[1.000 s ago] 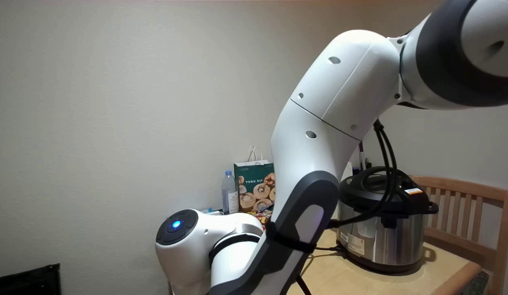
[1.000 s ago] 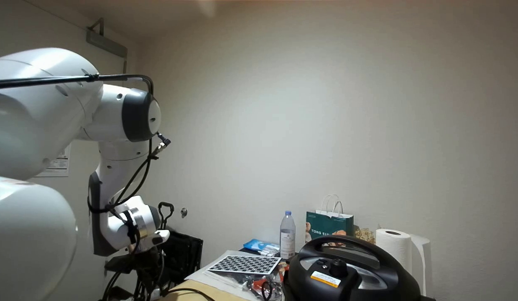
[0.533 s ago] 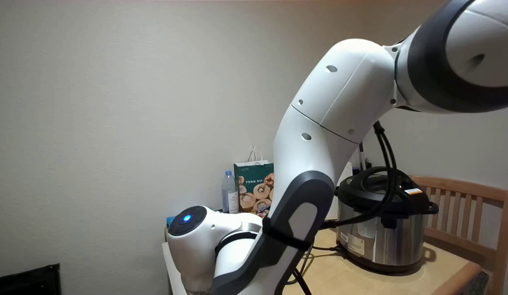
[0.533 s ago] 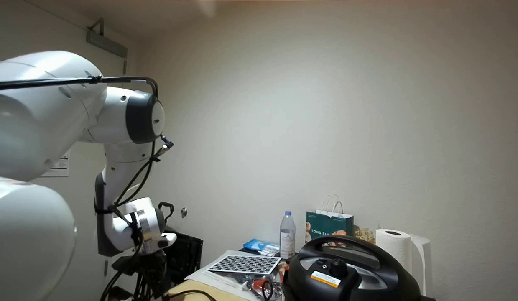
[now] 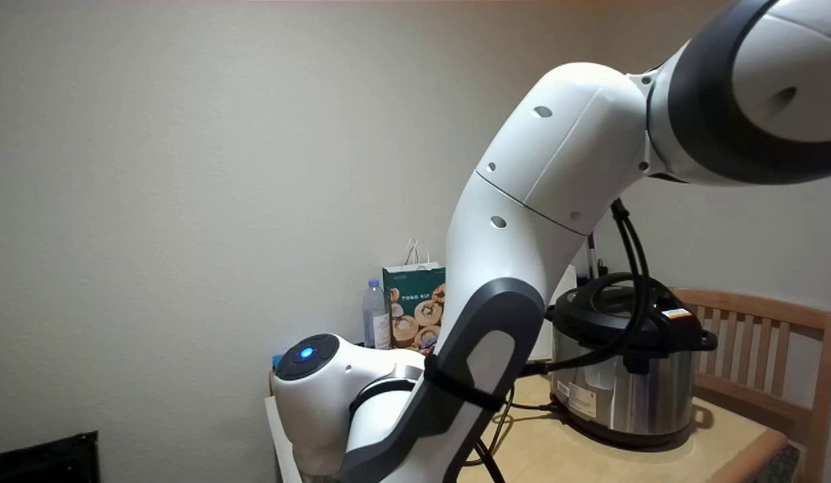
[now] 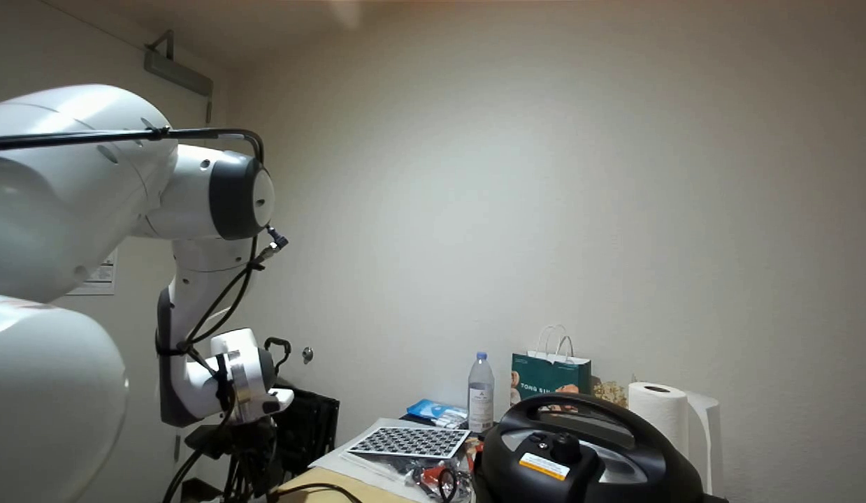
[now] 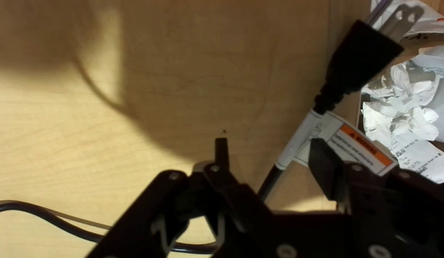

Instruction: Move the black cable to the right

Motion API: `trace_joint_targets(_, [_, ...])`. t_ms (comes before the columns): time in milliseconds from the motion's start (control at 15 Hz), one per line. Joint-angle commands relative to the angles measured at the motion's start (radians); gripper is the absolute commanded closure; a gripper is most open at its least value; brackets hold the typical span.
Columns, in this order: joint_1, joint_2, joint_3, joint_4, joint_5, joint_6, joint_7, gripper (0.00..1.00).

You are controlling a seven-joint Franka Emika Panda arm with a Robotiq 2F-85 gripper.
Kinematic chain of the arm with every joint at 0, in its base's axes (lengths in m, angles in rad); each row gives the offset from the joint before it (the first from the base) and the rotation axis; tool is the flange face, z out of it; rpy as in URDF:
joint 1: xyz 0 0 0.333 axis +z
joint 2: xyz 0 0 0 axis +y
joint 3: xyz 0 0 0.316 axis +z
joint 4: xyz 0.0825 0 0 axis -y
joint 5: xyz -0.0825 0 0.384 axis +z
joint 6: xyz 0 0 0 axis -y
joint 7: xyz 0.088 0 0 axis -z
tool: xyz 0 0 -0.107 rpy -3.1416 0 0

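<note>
The black cable (image 7: 46,215) lies on the wooden table in the wrist view. It passes behind my gripper, and its plug end (image 7: 361,57) points to the upper right at the table edge, with a white and orange warning tag (image 7: 365,147). The cable also shows in both exterior views (image 5: 502,429) (image 6: 321,486). My gripper (image 7: 272,157) is open, with nothing held. In the wrist view its fingers lie on either side of the cable's white-sleeved stretch; the height above it cannot be told. In an exterior view the gripper (image 6: 230,443) is a dark, unclear shape at the table's end.
The silver-and-black cooker (image 5: 630,382) stands on the table (image 5: 556,456). Behind are a bottle (image 6: 481,395), a green bag (image 6: 544,374), a paper towel roll (image 6: 658,412) and a checkered board (image 6: 410,442). Crumpled paper (image 7: 401,104) lies beyond the table edge.
Over the first half second the forearm lowered and the hand shifted right in both exterior views, uncovering more cable. Since then the arm has moved only slightly back left.
</note>
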Motion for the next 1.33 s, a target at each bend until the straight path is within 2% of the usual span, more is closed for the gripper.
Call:
trace_joint_targets(0, [0.023,0.001,-0.022,0.001,0.028,0.004,-0.017,0.06])
trace_joint_targets(133, [0.031,0.01,-0.038,0.01,0.029,0.017,0.01,0.06])
trace_joint_targets(267, [0.036,0.03,-0.056,0.026,0.033,0.024,0.026,0.01])
trace_joint_targets(400, [0.03,0.052,-0.065,0.046,0.046,0.016,0.022,0.02])
trace_joint_targets(467, [0.028,0.062,-0.068,0.054,0.052,0.014,0.017,0.27])
trace_joint_targets(600, [0.023,0.079,-0.073,0.068,0.066,0.014,0.01,0.31])
trace_joint_targets(1000, [0.022,0.095,-0.081,0.096,0.103,0.02,0.009,0.68])
trace_joint_targets(1267, [0.033,0.041,-0.087,0.052,0.089,-0.006,-0.017,0.89])
